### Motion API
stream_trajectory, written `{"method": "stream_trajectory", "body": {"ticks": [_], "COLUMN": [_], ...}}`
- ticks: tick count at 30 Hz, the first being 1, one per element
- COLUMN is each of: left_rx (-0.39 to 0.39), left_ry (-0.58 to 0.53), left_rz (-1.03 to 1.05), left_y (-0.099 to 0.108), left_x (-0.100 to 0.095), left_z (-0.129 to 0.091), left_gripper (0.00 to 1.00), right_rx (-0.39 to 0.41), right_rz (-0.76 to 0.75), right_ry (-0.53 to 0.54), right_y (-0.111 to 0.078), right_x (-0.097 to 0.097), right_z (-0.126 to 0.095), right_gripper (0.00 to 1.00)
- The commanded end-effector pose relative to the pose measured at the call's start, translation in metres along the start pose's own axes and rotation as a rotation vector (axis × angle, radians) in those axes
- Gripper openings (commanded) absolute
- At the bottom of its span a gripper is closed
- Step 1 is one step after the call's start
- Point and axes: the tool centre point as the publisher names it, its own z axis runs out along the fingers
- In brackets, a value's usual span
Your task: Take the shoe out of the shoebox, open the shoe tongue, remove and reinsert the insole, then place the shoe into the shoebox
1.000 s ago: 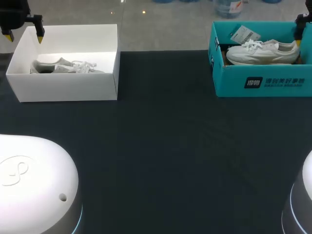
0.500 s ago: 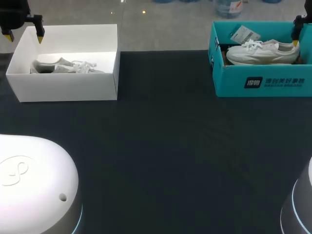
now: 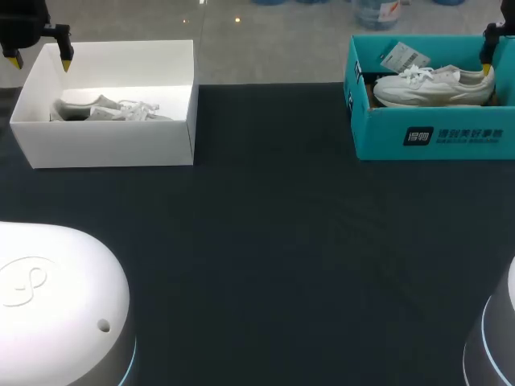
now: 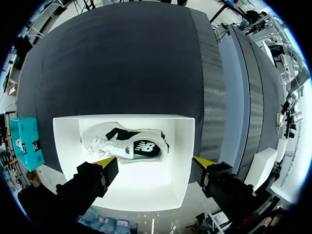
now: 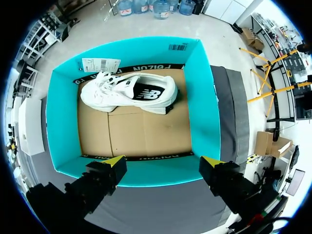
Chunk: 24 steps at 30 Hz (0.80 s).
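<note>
Fingers spread, the left end effector (image 4: 155,162) hangs over the white shoebox (image 4: 181,155), the right end effector (image 5: 163,161) over the teal shoebox (image 5: 204,112). Each appears aligned to lift out its load, the white-box shoe (image 4: 124,143) and the teal-box shoe (image 5: 129,92).

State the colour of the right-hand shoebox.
The shoebox is teal, with a brown floor; the right wrist view shows it best.

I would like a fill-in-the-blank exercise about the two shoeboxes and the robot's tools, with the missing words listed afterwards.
The left tool hangs above the ___ cardboard shoebox, which holds a white-and-black sneaker.
The right tool hangs above the ___ cardboard shoebox with a white sneaker.
Both tools are ___, gripping nothing.
Missing words: white; teal; open.
</note>
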Motion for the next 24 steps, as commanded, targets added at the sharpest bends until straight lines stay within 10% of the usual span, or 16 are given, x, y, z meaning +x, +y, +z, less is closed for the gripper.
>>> {"method": "stream_trajectory", "body": {"ticks": [1,24], "left_rx": [-0.003,-0.003], "left_ry": [0.002,0.002], "left_rz": [0.001,0.001], "left_y": [-0.001,-0.001], "left_x": [0.0,0.0], "left_z": [0.0,0.0], "left_gripper": [1.0,1.0], "right_rx": [0.002,-0.016], "right_rz": [-0.001,0.026], "right_ry": [0.0,-0.035], "right_y": [0.0,0.09], "right_x": [0.0,-0.007], "right_z": [0.0,0.032], "right_gripper": [1.0,1.0]}}
